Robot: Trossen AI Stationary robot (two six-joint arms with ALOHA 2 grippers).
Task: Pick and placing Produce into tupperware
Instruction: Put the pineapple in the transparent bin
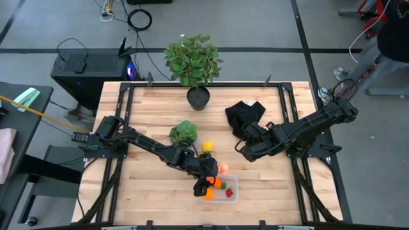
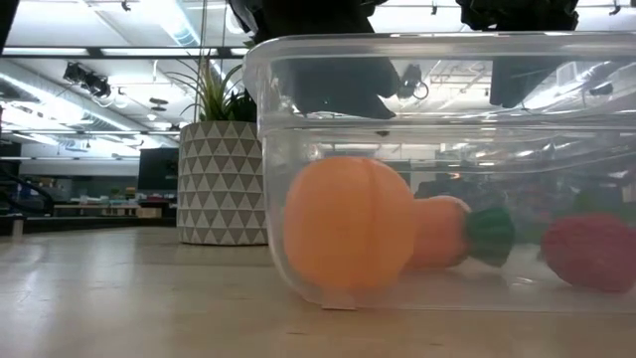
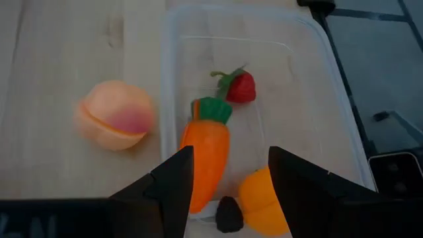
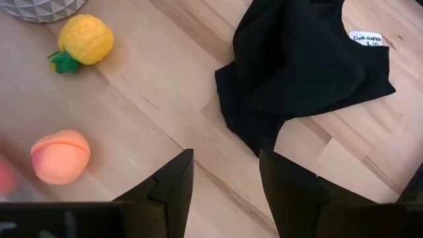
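I am working in a robotics lab or open workshop hall. My pale wooden butcher-block surface (image 1: 153,102) sits in a black metal frame (image 1: 289,115) on a grey concrete floor (image 1: 51,25) crossed by dark lines. Loose black cables (image 1: 137,18) coil on that floor beyond the far edge, and a black computer tower with a blue light (image 1: 89,67) stands off the far left corner. Level across the surface I see long ceiling strip lights (image 2: 60,75), exposed ducts and distant workbenches (image 2: 89,209).
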